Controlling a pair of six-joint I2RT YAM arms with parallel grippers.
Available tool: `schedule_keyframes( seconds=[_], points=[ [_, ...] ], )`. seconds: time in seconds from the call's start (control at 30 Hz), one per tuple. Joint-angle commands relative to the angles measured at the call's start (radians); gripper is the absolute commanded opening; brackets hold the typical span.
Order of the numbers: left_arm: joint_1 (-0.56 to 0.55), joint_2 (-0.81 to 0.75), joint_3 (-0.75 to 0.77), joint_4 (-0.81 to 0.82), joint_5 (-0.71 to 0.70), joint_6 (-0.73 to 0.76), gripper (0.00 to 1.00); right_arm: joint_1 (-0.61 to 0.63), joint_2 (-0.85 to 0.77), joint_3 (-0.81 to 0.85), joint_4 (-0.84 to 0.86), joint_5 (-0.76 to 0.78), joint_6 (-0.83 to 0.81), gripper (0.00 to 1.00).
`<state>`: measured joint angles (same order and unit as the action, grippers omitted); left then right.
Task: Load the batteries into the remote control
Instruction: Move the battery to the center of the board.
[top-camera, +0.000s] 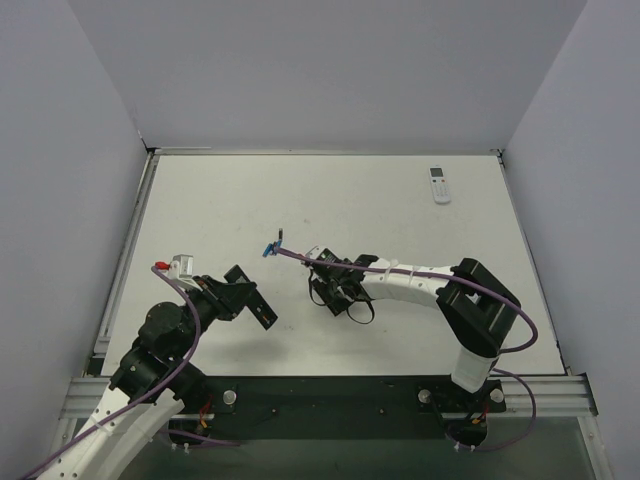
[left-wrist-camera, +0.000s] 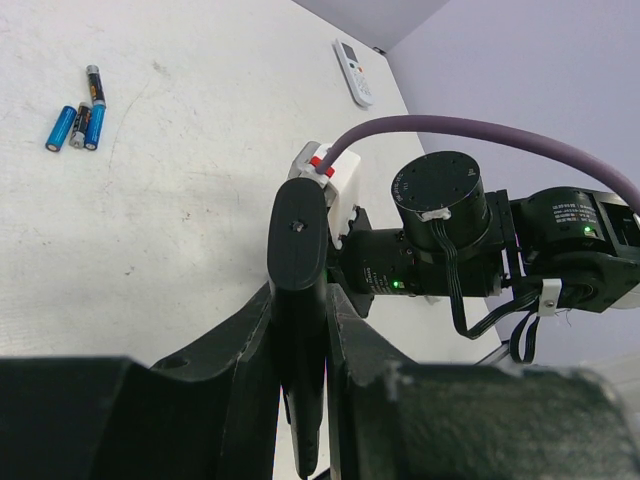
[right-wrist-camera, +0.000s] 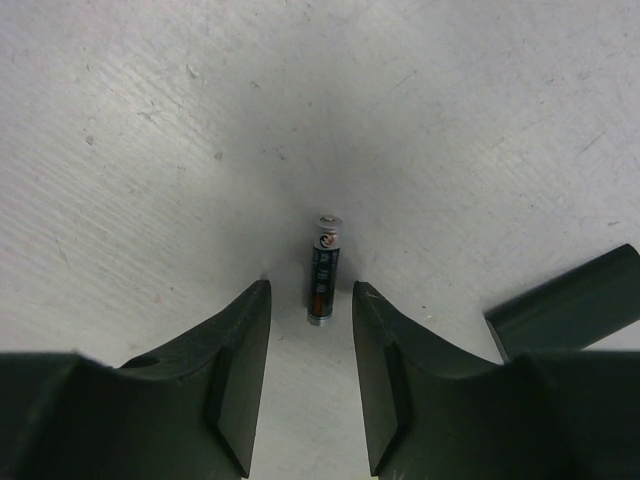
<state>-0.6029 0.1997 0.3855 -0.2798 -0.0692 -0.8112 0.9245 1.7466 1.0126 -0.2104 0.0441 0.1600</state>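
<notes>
Top view. Left gripper (top-camera: 243, 297) is raised at the left of the table (top-camera: 400, 210), clamped on the black remote (top-camera: 262, 311), which it holds clear of the surface and which angles toward the near right. Right gripper (top-camera: 335, 290) is at mid-table, pointing down, just right of the remote's free end. The batteries (top-camera: 270, 249) are a small blue cluster on the table just beyond and left of the right gripper. A white remote (top-camera: 439, 184) lies well apart at the far right.

Left wrist. Both fingers (left-wrist-camera: 240, 350) press on the sides of the remote, which stands up between them with its rounded end free. The battery cluster lies flat at the upper left, blue ones and dark ones side by side and touching. The white remote is near the far edge. The right arm's wrist is just behind the remote.

Right wrist. Jaws apart, nothing gripped. A single dark battery (right-wrist-camera: 323, 270) lies flat on the table between the fingertips, a gap on each side. A dark bar end enters at the right edge; I cannot tell what it is.
</notes>
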Motion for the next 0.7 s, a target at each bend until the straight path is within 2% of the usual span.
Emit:
schedule_keyframes(
  seconds=[0.0, 0.2, 0.67],
  points=[
    [-0.005, -0.005, 0.006, 0.059, 0.019, -0.006, 0.0, 0.007, 0.025, 0.009, -0.139, -0.009, -0.046, 0.36],
    [-0.005, -0.008, 0.001, 0.054, 0.019, -0.002, 0.0, -0.009, -0.006, 0.014, -0.191, -0.003, -0.037, 0.37],
    [-0.005, -0.009, 0.001, 0.053, 0.02, 0.0, 0.0, -0.026, 0.039, 0.06, -0.253, 0.097, 0.001, 0.36]
  ],
)
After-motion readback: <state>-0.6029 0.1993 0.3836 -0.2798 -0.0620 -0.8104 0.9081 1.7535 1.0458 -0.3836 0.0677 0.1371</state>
